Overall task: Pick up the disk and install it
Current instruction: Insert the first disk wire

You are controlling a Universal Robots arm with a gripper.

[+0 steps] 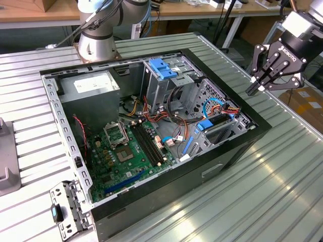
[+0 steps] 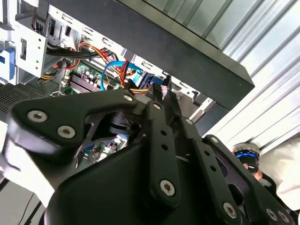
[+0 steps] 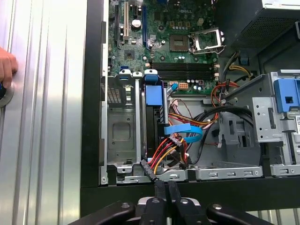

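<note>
Gripper: the black gripper [image 1: 258, 84] hangs in the air above the ribbed metal table [image 1: 282, 166], at the exterior view's right, just outside the wall of the open computer case [image 1: 237, 151]. Its fingers are pressed together with nothing between them — in the first wrist view the two fingertips [image 3: 161, 187] meet over the black rim of the case.

Disk: the disk [image 3: 154, 117] sits on its edge inside the case, in a slot of the metal drive bay [image 3: 121, 131], close to the wall nearest the gripper. Its blue carrier end [image 1: 204, 125] points left in the exterior view. Red, yellow and black wires and a flat blue cable [image 3: 183, 131] go to its end.

Case inside: a green motherboard [image 1: 126, 151], a grey power supply [image 1: 91, 85] and a tall metal cage with a blue bracket [image 1: 162, 68] on top.

Table edge: a person's hand [image 3: 6, 68] rests on the table — well apart from the gripper.
</note>
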